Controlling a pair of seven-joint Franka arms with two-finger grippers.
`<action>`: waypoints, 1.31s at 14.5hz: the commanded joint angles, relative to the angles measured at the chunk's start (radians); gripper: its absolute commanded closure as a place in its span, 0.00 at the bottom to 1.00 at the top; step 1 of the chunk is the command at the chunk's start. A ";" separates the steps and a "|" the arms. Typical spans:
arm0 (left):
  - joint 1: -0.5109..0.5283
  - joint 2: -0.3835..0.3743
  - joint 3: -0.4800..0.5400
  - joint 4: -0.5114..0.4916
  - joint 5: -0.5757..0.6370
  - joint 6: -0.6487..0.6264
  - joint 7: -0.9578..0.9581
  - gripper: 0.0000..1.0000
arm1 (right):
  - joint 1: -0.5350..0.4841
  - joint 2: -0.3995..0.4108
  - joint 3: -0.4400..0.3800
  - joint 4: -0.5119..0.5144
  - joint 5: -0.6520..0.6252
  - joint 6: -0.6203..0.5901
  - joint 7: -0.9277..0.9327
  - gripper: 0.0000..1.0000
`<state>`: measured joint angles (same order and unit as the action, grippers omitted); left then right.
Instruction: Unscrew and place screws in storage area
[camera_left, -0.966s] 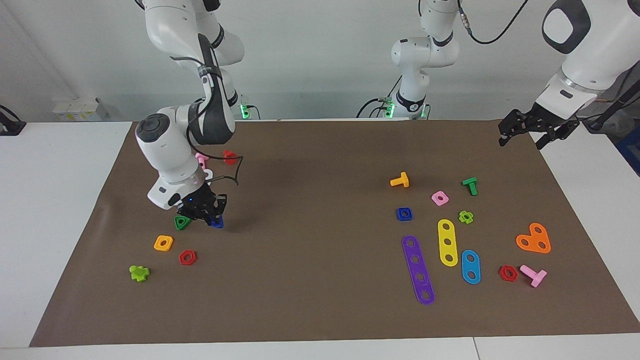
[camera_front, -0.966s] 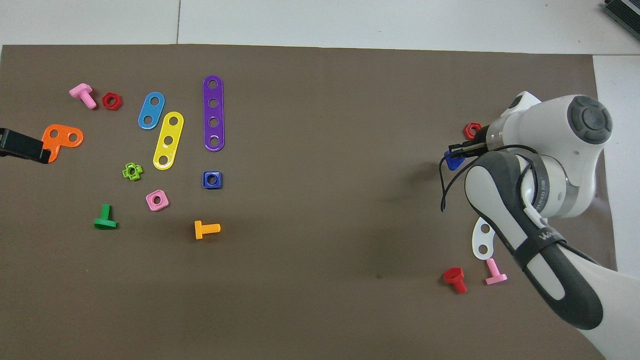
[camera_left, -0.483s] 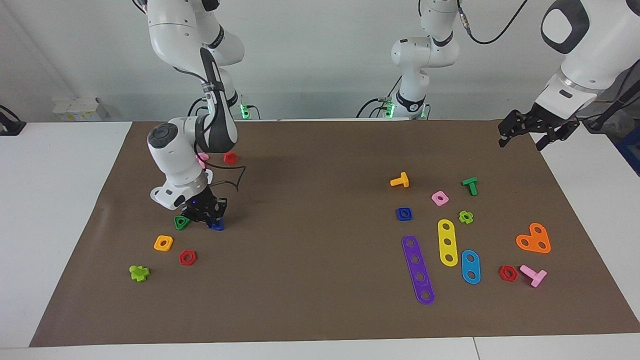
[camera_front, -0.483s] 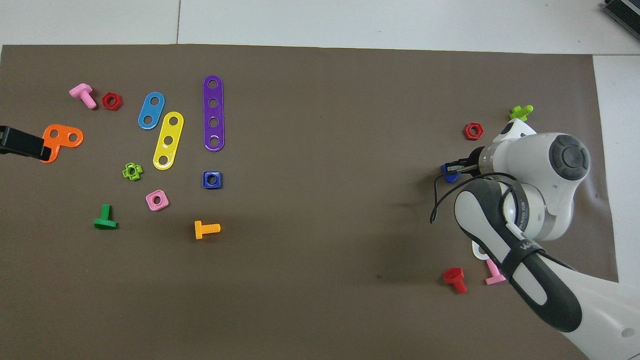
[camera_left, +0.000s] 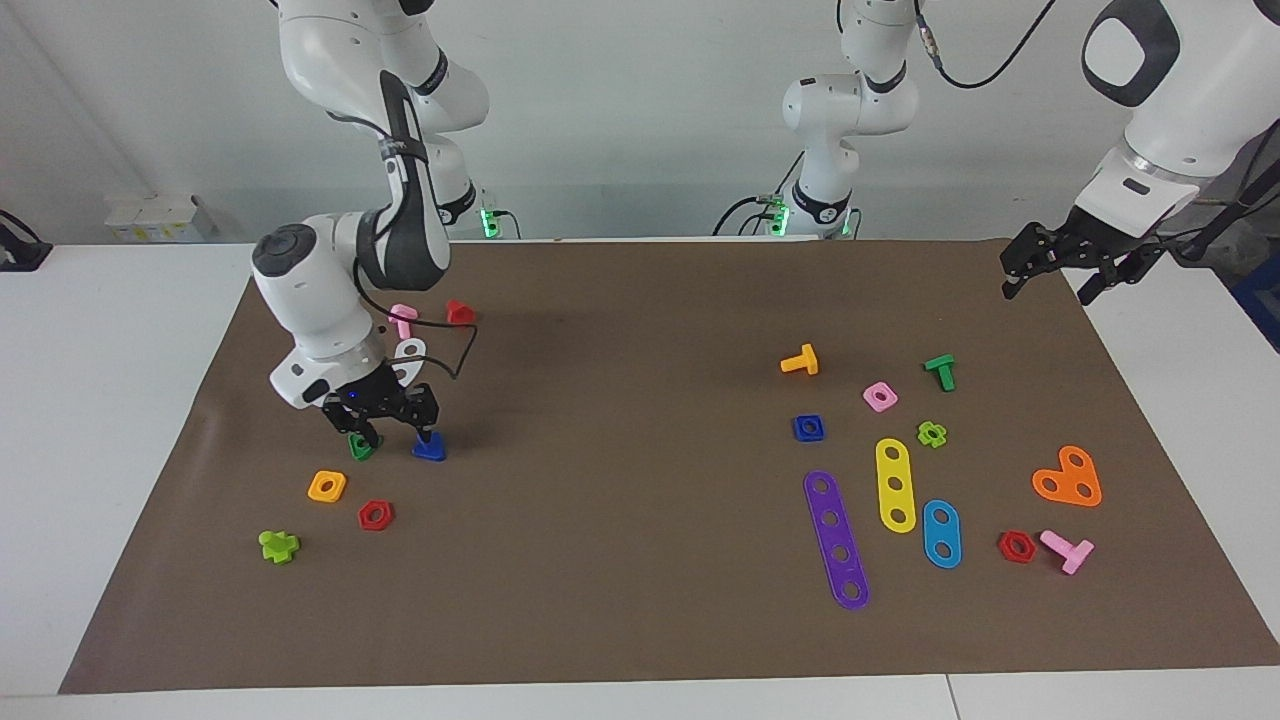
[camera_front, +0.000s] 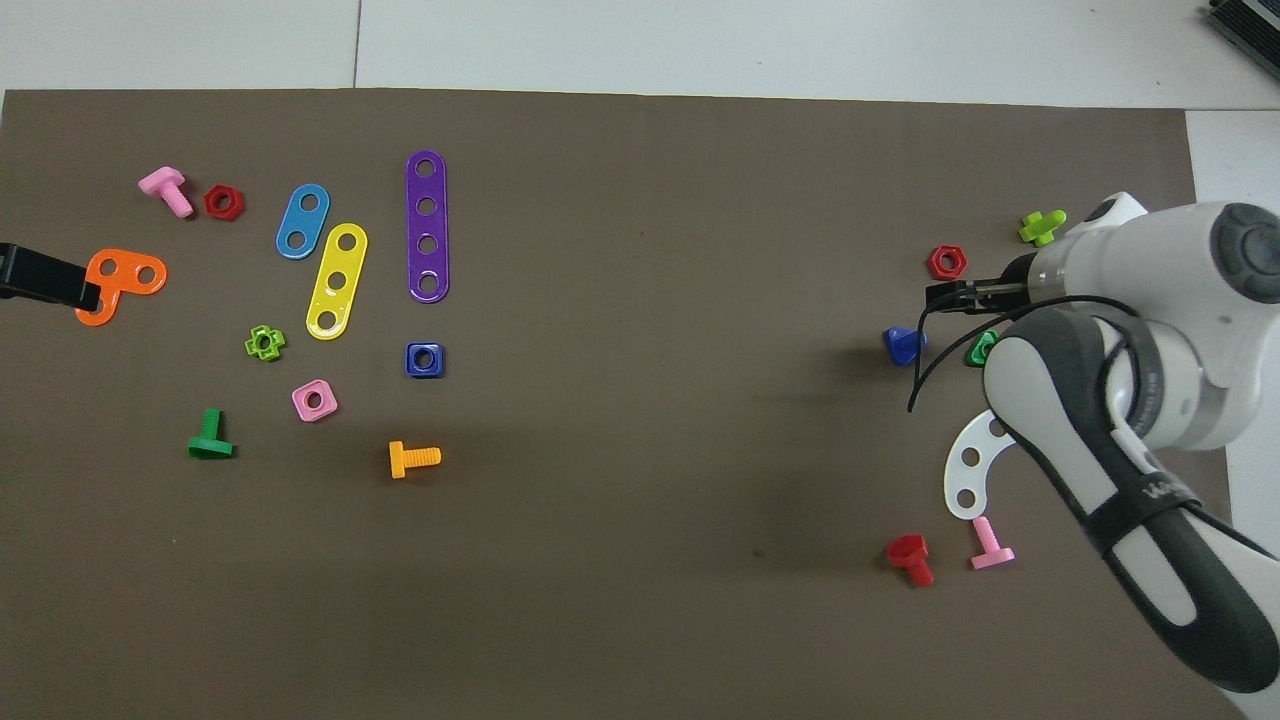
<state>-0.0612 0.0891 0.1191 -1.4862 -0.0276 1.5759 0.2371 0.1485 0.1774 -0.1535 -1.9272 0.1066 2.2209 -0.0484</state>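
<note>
The blue screw lies on the brown mat toward the right arm's end, beside a green triangular nut. It also shows in the overhead view, free of the fingers. My right gripper is open and empty, raised over the mat near the blue screw. In the overhead view the right gripper is partly hidden by its own arm. My left gripper is open and empty and waits, raised at the left arm's end of the mat.
Near the right gripper lie an orange nut, a red hex nut, a lime cross piece, a white curved plate, and pink and red bolts. Coloured plates, nuts and bolts, with a blue square nut, lie toward the left arm's end.
My right gripper has opened and let go of the blue screw, which now lies on the mat. The gripper shifted a little toward the green nut. The left arm has hardly moved.
</note>
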 joint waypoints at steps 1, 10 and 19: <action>-0.006 -0.034 0.005 -0.051 -0.014 0.030 -0.009 0.00 | -0.024 -0.068 -0.008 0.108 -0.050 -0.200 0.068 0.00; -0.006 -0.034 0.005 -0.054 -0.014 0.029 -0.009 0.00 | -0.139 -0.300 -0.008 0.133 -0.100 -0.641 0.013 0.00; -0.006 -0.034 0.005 -0.054 -0.014 0.029 -0.009 0.00 | -0.118 -0.234 0.003 0.343 -0.151 -0.751 0.037 0.00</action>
<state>-0.0612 0.0891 0.1191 -1.4964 -0.0276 1.5782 0.2367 0.0130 -0.0934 -0.1563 -1.6237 -0.0268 1.4830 -0.0358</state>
